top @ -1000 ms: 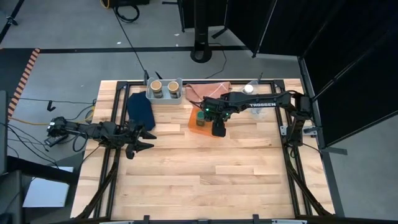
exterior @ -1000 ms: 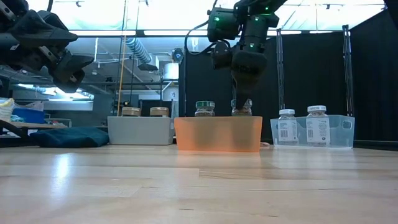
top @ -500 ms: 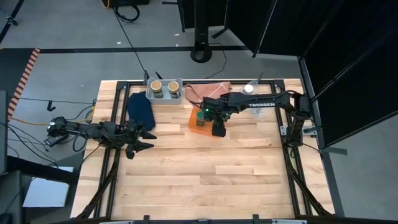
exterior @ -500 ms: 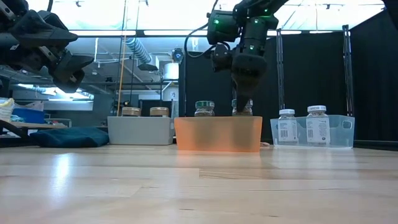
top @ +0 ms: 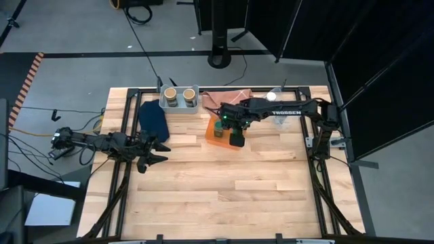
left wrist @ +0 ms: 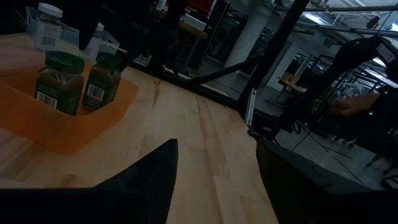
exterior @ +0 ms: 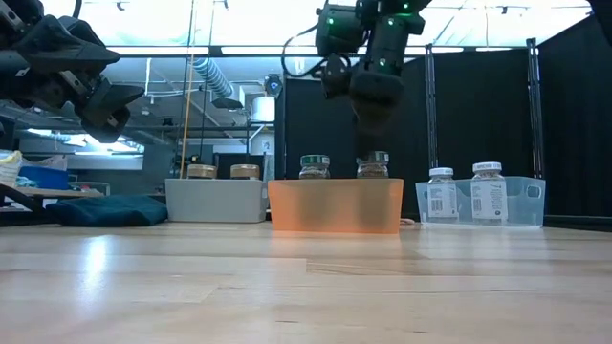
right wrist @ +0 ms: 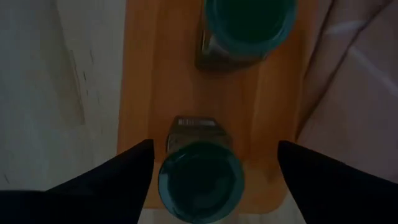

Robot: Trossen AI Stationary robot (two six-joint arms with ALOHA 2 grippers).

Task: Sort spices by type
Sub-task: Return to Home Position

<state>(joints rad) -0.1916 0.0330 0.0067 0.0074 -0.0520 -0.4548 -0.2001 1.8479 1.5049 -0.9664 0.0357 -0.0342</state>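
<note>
Grey floor [top: 68, 34], black curtain panels [exterior: 574, 115], bright ceiling lights [exterior: 191, 14]

Two jars [exterior: 315, 167] in the middle tray [exterior: 335, 208]; left bin [exterior: 214, 203], right bin [exterior: 521, 205] flanking — two more each.

I count two green-capped jars [exterior: 315, 166], two tan-capped jars [exterior: 202, 172], two white-capped jars [exterior: 488, 191]: six in all! Three containers on the surface [exterior: 306, 287]: one orange tray [exterior: 335, 208], one grey bin [exterior: 215, 201], one clear bin [exterior: 526, 203]. Two cloths: one dark blue cloth [top: 153, 120], one pink cloth [top: 227, 98].
</note>
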